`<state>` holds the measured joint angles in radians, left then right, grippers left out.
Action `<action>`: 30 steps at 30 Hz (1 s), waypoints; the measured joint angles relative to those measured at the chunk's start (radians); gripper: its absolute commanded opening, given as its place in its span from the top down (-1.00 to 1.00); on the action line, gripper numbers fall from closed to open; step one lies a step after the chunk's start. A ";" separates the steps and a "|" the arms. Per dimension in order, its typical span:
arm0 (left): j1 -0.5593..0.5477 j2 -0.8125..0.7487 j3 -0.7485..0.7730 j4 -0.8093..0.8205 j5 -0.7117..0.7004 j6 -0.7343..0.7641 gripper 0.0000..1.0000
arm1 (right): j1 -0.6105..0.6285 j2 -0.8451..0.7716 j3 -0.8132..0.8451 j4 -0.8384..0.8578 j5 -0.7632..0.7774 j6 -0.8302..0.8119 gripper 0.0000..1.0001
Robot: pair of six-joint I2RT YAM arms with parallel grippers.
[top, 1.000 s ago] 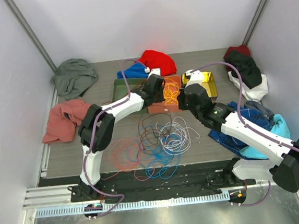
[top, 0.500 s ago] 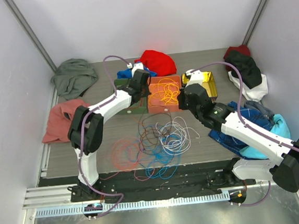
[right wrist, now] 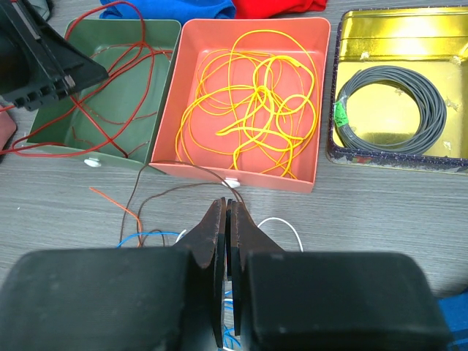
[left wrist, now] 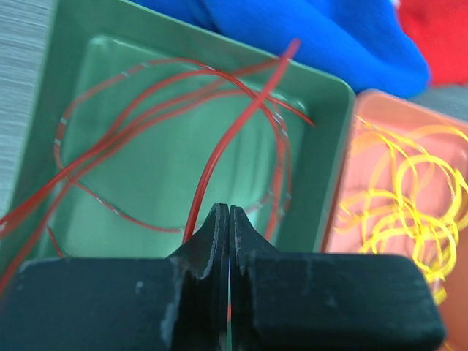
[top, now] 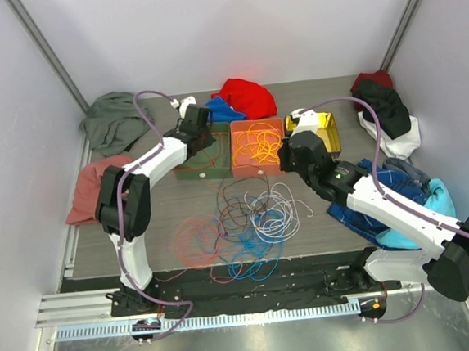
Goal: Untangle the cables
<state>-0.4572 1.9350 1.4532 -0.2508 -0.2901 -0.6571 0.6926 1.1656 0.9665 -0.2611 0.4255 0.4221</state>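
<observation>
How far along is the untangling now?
Done: yellow cable lies alone in the orange tray. In hand: left gripper, jaws shut on the red cable, over the green tray; right gripper holds nothing. Left: the blue, white, orange tangle.

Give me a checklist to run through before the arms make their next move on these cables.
1. Left end effector shut on red cable: ok.
2. Red cable wholly inside green tray: not ok, loops spill over its rim.
3. Yellow cable contained in orange tray: ok.
4. Right end effector gripping dark brown cable: not ok; it is shut, but empty.
5. Loose cable pile untangled: not ok.
</observation>
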 measured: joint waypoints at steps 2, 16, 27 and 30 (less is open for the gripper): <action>0.019 0.019 0.015 -0.008 0.008 -0.009 1.00 | 0.000 0.000 0.000 0.000 0.000 0.000 0.92; 0.031 -0.261 -0.011 -0.008 -0.026 0.039 0.47 | 0.000 0.000 0.000 0.001 -0.002 0.004 0.92; 0.031 -0.597 -0.196 -0.020 -0.073 0.057 -0.57 | 0.000 -0.022 0.000 -0.001 -0.002 0.008 0.91; 0.029 -0.711 -0.299 -0.073 -0.084 0.050 -0.64 | 0.000 -0.037 0.000 -0.001 -0.002 0.008 0.91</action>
<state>-0.4282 1.2240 1.1538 -0.3237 -0.3740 -0.6075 0.6926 1.1282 0.9665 -0.2623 0.4240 0.4297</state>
